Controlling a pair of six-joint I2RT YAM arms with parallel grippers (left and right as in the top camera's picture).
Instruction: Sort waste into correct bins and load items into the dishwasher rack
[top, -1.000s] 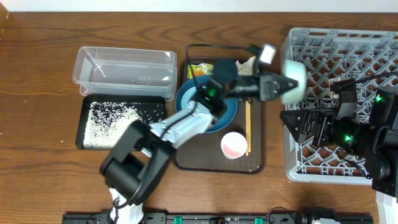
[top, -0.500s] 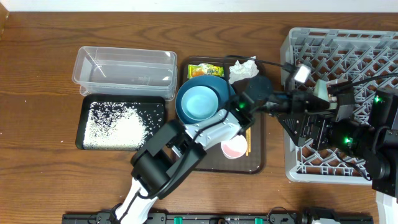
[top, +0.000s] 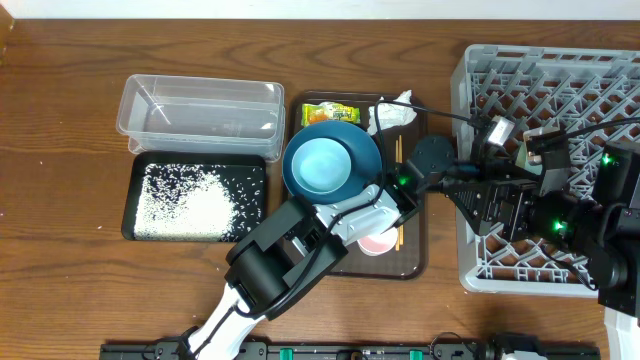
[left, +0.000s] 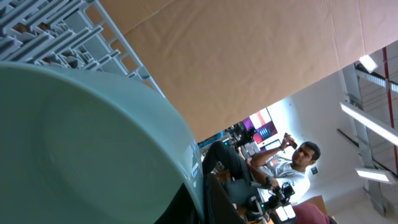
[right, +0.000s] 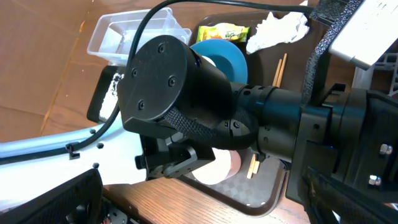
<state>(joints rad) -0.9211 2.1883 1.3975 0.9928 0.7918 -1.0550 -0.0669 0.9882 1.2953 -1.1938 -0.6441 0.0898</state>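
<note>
Reaching across the dark brown rectangular serving tray (top: 410, 262), the left tool (top: 510, 155) is clamped on the rim of a smooth pale-green bowl (left: 81, 143), which hangs right of that tray over the left part of the square grey plastic lattice crate (top: 560, 70). Overhead the bowl shows only as a thin edge-on sliver. The left wrist view fills with its glossy curved wall, pressed against a dark finger (left: 214, 199), with the crate's open grid behind. The right tool (top: 490, 205), also right of the tray, is spread wide and holds nothing; its wrist view is mostly blocked by the matte black joint of the left arm (right: 158, 74). On the tray sit a large deep-blue bowl (top: 360, 150) with a light-blue bowl (top: 322, 167) nested inside, a yellow-green snack wrapper (top: 330, 113), a crumpled white tissue (top: 392, 113), wooden chopsticks (right: 280, 68) and a small white cup with pink inside (right: 217, 171). Left of the tray stand a clear plastic rectangular tub (top: 130, 110) and a shallow black rectangular tray (top: 135, 200) strewn with loose white rice grains (top: 195, 200), on the wooden tabletop (top: 60, 150).
</note>
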